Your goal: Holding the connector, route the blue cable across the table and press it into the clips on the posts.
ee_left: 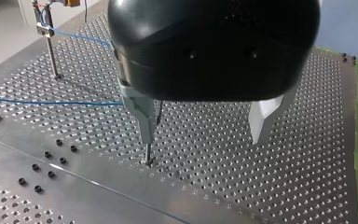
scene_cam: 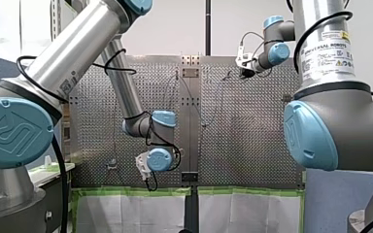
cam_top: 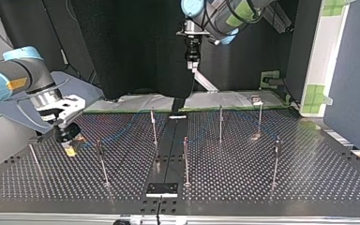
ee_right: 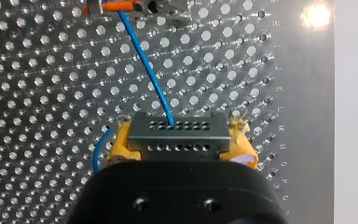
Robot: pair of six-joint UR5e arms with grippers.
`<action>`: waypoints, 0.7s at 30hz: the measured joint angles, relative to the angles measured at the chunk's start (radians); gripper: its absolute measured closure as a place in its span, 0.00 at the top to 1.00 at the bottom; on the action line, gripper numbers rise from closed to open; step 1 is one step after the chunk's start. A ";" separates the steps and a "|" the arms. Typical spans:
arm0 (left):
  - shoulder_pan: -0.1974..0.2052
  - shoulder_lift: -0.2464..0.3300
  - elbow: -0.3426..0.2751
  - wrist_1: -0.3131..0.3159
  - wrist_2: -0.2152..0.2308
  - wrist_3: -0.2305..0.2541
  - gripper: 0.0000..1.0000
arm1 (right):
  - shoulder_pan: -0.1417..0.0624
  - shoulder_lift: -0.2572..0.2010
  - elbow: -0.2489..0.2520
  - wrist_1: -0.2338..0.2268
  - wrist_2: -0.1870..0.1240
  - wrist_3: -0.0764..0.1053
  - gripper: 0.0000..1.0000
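Blue cable (ee_right: 144, 60), thin and likely limp and light, leaves the connector (ee_right: 178, 133) and runs to a clip (ee_right: 121, 6) just ahead. My right gripper (ee_right: 181, 139) has its fingers clenched on the connector's rigid body, the sensible place to hold, near the worktop (cam_top: 262, 187) edge at the top view's left. My left gripper (ee_left: 203, 139) hangs over the worktop, fingers spread, grasping nothing.

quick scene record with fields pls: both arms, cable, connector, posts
right end effector: shut on connector, yellow pads at its sides
left end effector: open, holding nothing
blue cable: leaves the connector, reaches a clip ahead of it
posts: several, thin, upright on table
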 joint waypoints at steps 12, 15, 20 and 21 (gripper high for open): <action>-0.003 -0.001 -0.107 0.106 -0.001 0.000 1.00 | -0.002 0.000 0.000 0.001 0.003 -0.001 0.00; -0.003 -0.001 -0.111 0.111 -0.001 0.000 1.00 | -0.002 0.000 0.000 0.001 0.003 -0.001 0.00; -0.003 -0.001 -0.112 0.112 -0.001 0.000 1.00 | -0.002 0.000 0.000 0.001 0.003 -0.001 0.00; -0.003 -0.001 -0.112 0.112 -0.001 0.000 1.00 | -0.002 0.000 0.000 0.001 0.003 -0.001 0.00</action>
